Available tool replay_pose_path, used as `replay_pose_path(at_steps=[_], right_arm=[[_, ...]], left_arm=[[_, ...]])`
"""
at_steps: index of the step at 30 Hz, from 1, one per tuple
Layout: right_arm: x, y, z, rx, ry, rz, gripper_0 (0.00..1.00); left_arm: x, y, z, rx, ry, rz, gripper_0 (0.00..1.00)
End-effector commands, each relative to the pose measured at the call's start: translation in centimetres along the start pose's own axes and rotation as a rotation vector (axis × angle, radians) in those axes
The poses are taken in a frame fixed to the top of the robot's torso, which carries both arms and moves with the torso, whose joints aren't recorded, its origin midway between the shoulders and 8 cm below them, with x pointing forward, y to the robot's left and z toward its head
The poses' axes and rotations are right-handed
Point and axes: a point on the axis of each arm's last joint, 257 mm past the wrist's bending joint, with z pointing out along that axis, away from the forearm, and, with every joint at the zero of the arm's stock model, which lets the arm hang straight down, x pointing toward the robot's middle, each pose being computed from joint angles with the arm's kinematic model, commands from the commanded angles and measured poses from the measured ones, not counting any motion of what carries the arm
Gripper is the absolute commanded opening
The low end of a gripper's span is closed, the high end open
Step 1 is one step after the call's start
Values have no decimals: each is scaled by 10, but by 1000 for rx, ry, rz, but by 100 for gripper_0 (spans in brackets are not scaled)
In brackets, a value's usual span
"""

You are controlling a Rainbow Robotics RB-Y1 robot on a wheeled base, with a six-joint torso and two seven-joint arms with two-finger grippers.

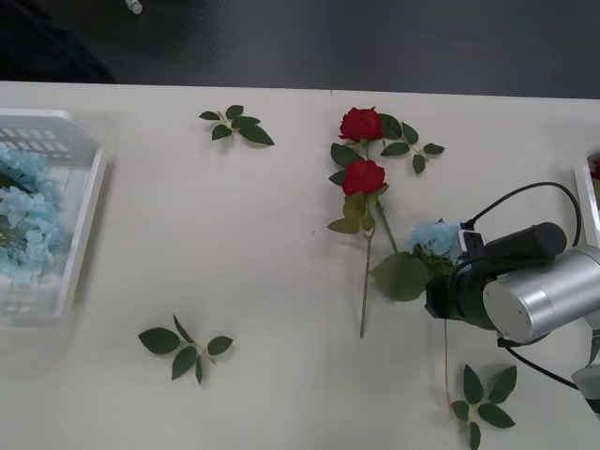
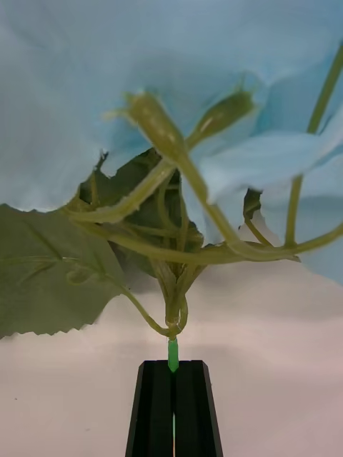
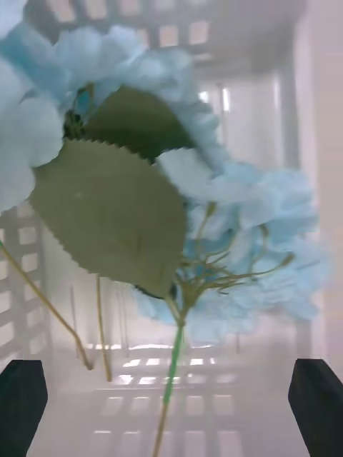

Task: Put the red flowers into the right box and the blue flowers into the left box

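My right gripper (image 2: 172, 365) is shut on the green stem tip of a blue flower (image 2: 107, 93), whose pale petals and broad leaf spread beyond the black fingers. In the front view this blue flower (image 1: 435, 238) sits just ahead of my right arm (image 1: 525, 295), over the table's right half. Two red flowers (image 1: 362, 125) (image 1: 364, 176) lie on the table to its left. The left box (image 1: 82, 216) holds several blue flowers (image 1: 23, 220). My left gripper (image 3: 170, 378) is open over a blue flower (image 3: 236, 200) lying in that slotted tray. The right box (image 1: 587, 192) shows as a thin rim.
Loose green leaf sprigs lie at the back (image 1: 236, 124), at the front left (image 1: 186, 347) and at the front right (image 1: 483, 394). A long bare stem (image 1: 365, 291) runs down from the lower rose. The table's far edge borders a dark floor.
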Motion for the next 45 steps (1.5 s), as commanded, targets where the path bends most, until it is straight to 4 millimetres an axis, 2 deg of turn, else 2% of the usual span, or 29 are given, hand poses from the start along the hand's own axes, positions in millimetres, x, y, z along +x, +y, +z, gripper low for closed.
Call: replay_pose_path(at_steps=[1, 3, 7, 9, 13, 14, 16, 23, 32, 35, 39, 45], right_arm=[[-26, -13, -16, 15, -60, -49, 0], [-35, -14, -24, 7, -83, -52, 0], [-53, -15, -60, -32, -115, -65, 0], [-56, -17, -74, -37, -118, -73, 0], [-62, -19, -104, -59, -147, -91, 0], [-65, -19, -112, -69, -167, -99, 0], [-70, -18, -120, -81, -198, -114, 0], [-111, 15, -152, -243, -437, -176, 0], [-145, 43, -189, -341, -673, -361, 0], [-155, 60, -207, -390, -767, -418, 0], [-160, 86, -231, -499, -878, -438, 0], [-157, 121, -267, -645, -1027, -471, 0]], left_arm=[[-22, -16, -24, 88, -89, -27, 100], [-24, -29, -28, 150, -120, -37, 100], [-29, -62, -37, 294, -176, -9, 100], [-28, -72, -40, 330, -191, 26, 100], [-30, -102, -48, 447, -264, 80, 100], [-31, -114, -52, 493, -299, 103, 100], [-33, -125, -56, 533, -331, 123, 100], [-31, -180, -78, 726, -476, 237, 100], [-27, -241, -109, 954, -629, 329, 100], [-26, -259, -116, 1007, -668, 376, 100], [-23, -274, -124, 1056, -719, 434, 100], [-19, -292, -139, 1152, -751, 422, 100]])
